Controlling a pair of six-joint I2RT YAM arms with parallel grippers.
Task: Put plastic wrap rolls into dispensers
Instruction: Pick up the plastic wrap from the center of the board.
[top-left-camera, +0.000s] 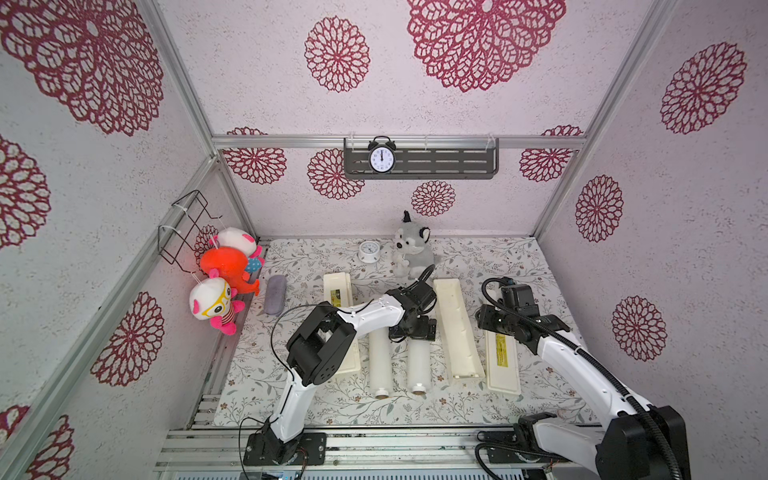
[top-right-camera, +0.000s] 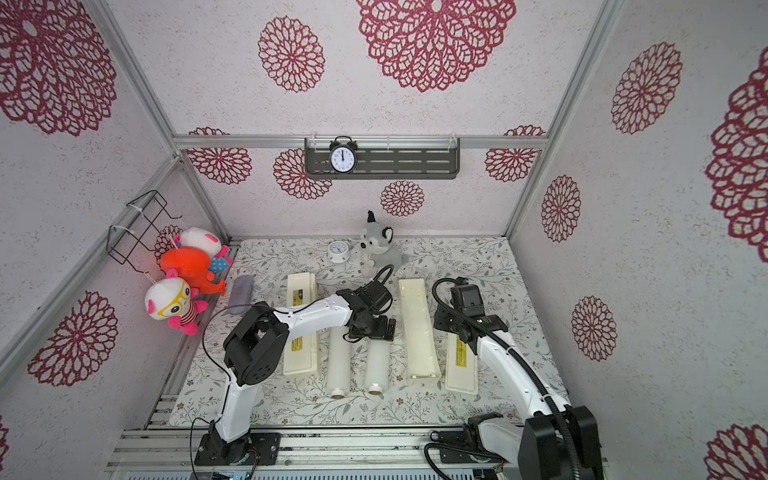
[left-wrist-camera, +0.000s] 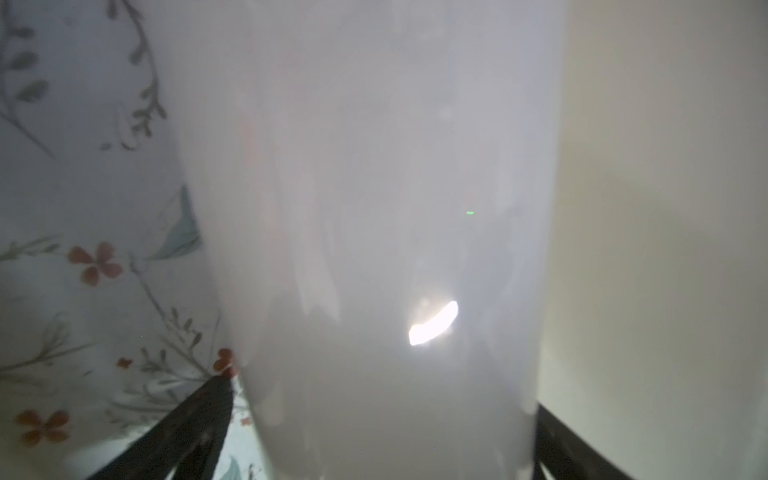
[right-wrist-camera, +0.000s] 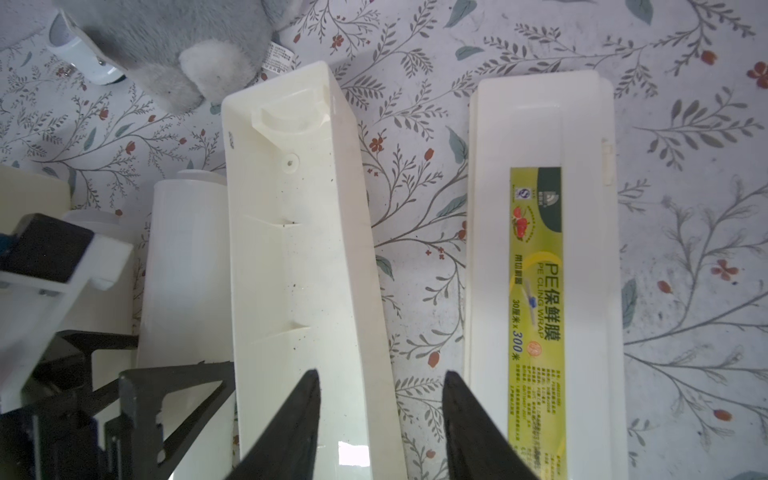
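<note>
White roll (top-left-camera: 417, 365) lies on the desk (top-left-camera: 332, 409) mid-frame, long axis running up the picture; left gripper (top-left-camera: 412, 328) straddles its upper end, fingers (left-wrist-camera: 199, 419) spread. Open dispenser (top-left-camera: 457, 332) lies just right, by the right gripper (right-wrist-camera: 380, 384), fingers parted.

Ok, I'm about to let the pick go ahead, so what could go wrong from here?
1. The left pincer straddles the plastic wrap roll lying close beside the open dispenser tray; its finger in that gap may shove the tray.
2. The other roll lies close and could get knocked rolling.
3. The right pincer hangs open over the tray's wall and might block the drop-in.
</note>
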